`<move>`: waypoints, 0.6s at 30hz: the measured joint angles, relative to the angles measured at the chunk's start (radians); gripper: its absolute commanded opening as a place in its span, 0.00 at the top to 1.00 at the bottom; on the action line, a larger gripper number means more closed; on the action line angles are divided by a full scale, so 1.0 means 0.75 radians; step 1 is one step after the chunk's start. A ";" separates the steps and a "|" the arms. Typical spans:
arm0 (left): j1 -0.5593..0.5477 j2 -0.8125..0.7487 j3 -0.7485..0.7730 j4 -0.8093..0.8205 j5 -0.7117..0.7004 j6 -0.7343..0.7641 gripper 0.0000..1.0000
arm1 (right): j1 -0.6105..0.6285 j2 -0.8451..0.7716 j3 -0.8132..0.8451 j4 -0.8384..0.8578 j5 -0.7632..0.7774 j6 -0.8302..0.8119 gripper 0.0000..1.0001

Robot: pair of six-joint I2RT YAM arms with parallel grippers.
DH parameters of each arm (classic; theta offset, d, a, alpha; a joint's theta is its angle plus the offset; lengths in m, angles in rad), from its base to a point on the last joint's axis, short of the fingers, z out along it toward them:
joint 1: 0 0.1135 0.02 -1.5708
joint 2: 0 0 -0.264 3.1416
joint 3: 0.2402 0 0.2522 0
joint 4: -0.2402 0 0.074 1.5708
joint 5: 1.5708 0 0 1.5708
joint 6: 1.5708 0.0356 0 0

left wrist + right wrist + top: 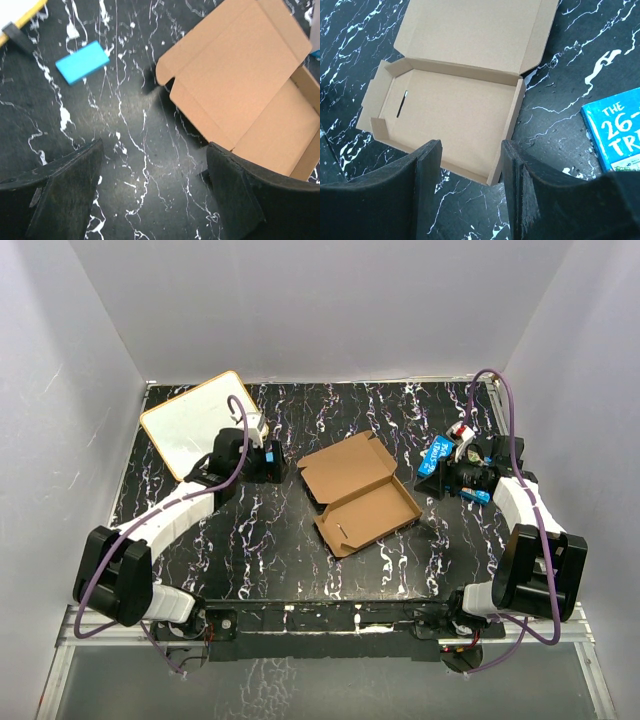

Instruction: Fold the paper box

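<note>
Black white-veined marble tabletop (250, 550) enclosed by plain white walls (320, 300), paper box (358, 494) at frame centre, tray sides raised, lid laid open, left gripper (155, 150) spread wide and right gripper (470, 150) part open, grasping nothing, orange-rimmed white board (195, 425) upper left.

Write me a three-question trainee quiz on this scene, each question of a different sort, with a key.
1. True or false: the lid of the paper box is folded shut over its tray.
2. Pick one. The left gripper is: A) open and holding nothing; B) shut on the paper box; C) shut on nothing.
3. Fill in: in the right wrist view, the blue printed book lies to the ___ of the paper box.

Key: 1 false, the lid lies open; 2 A; 3 right.
</note>
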 measured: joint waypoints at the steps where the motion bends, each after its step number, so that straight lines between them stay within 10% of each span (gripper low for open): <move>1: 0.000 0.000 -0.014 -0.005 0.001 -0.009 0.19 | -0.002 0.000 -0.005 0.000 0.001 0.000 0.44; 18: 0.007 0.183 0.090 -0.179 -0.019 0.058 0.23 | -0.008 0.021 -0.008 -0.001 0.000 -0.001 0.44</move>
